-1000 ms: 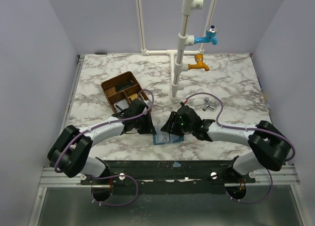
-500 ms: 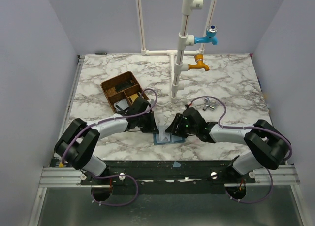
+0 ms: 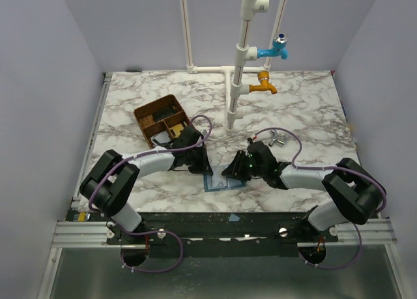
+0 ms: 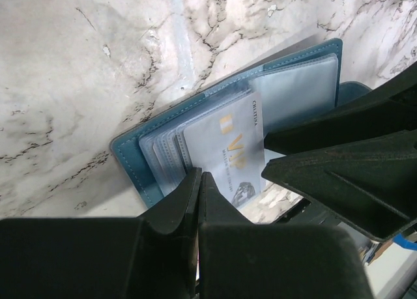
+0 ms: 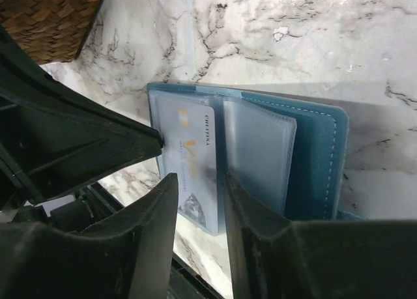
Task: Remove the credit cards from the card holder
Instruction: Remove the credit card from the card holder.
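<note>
The left gripper [image 4: 199, 182] slid in closer, pressed together at the card holder [image 4: 127, 156]. The right gripper [image 5: 201, 188] narrowed but is still spread astride the "VIP" credit card [image 4: 225, 152].

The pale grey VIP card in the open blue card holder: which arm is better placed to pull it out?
Right. The right gripper stands open over the pale grey card's near end; the left gripper is shut, its tip at the blue card holder.

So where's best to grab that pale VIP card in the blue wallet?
Probably the long side edge of the pale grey plastic VIP card inside the blue stitched card holder, jaws coming from that open edge; the rest lies flat among clear sleeves.
</note>
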Motion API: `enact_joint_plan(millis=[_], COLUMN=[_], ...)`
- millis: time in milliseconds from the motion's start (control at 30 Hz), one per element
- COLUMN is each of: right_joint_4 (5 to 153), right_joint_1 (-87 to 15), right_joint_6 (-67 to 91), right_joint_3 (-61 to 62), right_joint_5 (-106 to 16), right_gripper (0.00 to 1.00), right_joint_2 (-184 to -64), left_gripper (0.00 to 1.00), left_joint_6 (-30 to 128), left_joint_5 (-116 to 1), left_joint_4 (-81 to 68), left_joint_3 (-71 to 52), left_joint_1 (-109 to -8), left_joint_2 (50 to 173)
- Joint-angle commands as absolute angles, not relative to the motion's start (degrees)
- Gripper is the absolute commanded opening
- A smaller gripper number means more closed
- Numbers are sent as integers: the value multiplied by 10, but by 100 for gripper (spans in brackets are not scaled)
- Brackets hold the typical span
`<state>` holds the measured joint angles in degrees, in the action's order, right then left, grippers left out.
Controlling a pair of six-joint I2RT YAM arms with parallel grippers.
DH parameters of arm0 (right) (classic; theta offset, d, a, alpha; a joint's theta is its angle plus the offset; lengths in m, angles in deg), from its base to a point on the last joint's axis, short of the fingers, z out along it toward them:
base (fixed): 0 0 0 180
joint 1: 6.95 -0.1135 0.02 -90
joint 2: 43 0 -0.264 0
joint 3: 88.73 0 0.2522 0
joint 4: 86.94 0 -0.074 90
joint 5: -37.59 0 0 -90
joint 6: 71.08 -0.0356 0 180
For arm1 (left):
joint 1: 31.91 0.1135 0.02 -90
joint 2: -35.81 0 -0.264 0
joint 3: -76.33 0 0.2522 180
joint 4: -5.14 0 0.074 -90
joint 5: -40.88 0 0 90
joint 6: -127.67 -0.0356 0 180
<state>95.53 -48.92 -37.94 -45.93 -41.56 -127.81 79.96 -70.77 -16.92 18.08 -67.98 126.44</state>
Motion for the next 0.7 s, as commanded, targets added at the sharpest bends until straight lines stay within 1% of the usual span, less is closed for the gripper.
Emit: enact_joint_plan(millis=[0, 333, 433, 533, 633, 667], right_joint_4=[989, 1049, 1074, 1097, 1126, 1133], right_joint_1=[-486, -457, -444, -436, -429, -427], right_joint_6=[-372, -396, -407, -417, -429, -432], right_joint_3=[-468, -491, -504, -512, -520, -522], right_joint_5=[-383, -338, -316, -301, -285, -280], right_gripper=[35, 28, 24, 23, 20, 17], right_joint_2=[-1292, -1315, -1319, -1325, -1336, -1341], left_gripper=[0, 0, 0, 0, 0, 0], left_joint_6=[798, 806, 807, 806, 804, 803], left_joint_5=[-698, -687, -681, -674, -671, -670], left_joint_4=[-179, -186, -189, -197, -200, -203], left_joint_3=[169, 162, 163, 163, 164, 164], left_joint_1=[-685, -700, -700, -700, -700, -700], left_joint_2=[1278, 1300, 1300, 1300, 1302, 1304])
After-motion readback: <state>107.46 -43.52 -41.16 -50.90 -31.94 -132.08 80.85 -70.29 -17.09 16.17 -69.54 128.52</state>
